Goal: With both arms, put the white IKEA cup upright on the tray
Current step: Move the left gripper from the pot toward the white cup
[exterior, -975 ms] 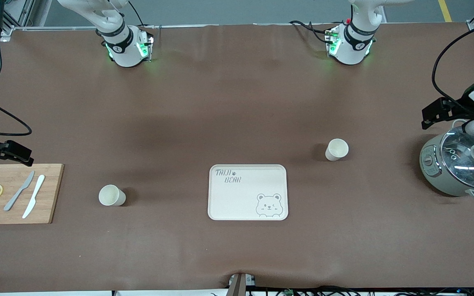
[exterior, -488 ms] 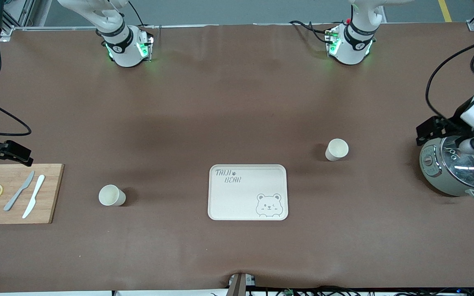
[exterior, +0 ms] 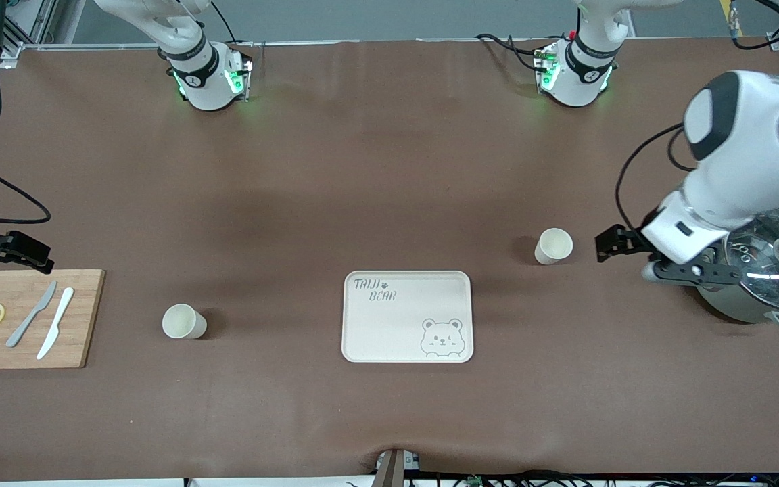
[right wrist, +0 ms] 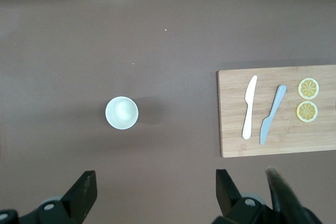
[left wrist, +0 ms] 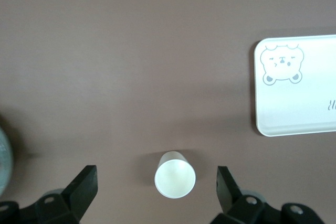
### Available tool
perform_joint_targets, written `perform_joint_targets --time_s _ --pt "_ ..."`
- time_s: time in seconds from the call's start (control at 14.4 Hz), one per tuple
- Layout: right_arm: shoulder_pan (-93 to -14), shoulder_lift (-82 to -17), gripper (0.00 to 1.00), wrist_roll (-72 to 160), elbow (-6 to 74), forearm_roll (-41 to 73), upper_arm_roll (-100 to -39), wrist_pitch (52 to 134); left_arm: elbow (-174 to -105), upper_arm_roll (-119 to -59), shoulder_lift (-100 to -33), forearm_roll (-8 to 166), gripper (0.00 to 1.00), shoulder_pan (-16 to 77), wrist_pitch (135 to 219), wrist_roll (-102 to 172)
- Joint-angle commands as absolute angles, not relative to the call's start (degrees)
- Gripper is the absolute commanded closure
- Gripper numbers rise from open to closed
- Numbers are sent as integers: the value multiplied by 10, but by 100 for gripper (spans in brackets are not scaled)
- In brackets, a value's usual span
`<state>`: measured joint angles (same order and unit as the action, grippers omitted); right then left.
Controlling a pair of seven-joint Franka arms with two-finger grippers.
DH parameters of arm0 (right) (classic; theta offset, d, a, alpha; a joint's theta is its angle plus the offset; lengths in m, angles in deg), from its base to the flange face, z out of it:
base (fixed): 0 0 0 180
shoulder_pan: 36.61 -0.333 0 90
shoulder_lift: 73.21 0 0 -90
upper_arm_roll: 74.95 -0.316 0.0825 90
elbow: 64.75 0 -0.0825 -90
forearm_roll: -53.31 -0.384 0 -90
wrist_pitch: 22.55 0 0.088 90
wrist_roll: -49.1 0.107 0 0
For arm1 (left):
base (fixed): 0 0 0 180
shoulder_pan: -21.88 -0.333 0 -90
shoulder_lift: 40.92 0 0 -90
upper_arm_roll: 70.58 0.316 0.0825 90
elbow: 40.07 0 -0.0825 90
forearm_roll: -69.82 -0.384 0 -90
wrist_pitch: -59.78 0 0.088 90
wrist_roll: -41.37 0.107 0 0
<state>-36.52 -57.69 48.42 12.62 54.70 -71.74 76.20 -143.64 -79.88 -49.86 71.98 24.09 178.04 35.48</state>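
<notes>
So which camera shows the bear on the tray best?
The front view: the whole tray and its bear show the right way up. The left wrist view shows the bear upside down, with the tray cut off. The right wrist view misses it.

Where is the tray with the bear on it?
In the front view the tray lies flat on the table between the two white cups, one toward the right arm's end, the other toward the left arm's end.
</notes>
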Motion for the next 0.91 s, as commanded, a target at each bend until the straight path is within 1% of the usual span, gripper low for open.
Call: perform_joint_targets --time_s 0.0,0.21,0.42,0.63,0.77,0.84 --pt "-365 -580 0 491 124 554 -719 761 -1642 -801 -391 738 0 235 1906 355" --pt "-361 -580 0 492 124 552 -719 764 -1720 -801 -391 738 0 235 1963 355" --pt "-357 -579 0 489 125 547 -719 783 -1785 -801 -393 738 0 234 2047 355" --pt "-356 -573 0 486 131 546 -720 803 -1794 -801 -415 738 0 235 2067 357" --pt "-368 -559 0 487 136 547 -720 794 -1793 -801 -432 738 0 236 2087 355" --pt "-375 -554 0 488 145 556 -719 803 -1793 -801 -440 738 0 234 2089 355"
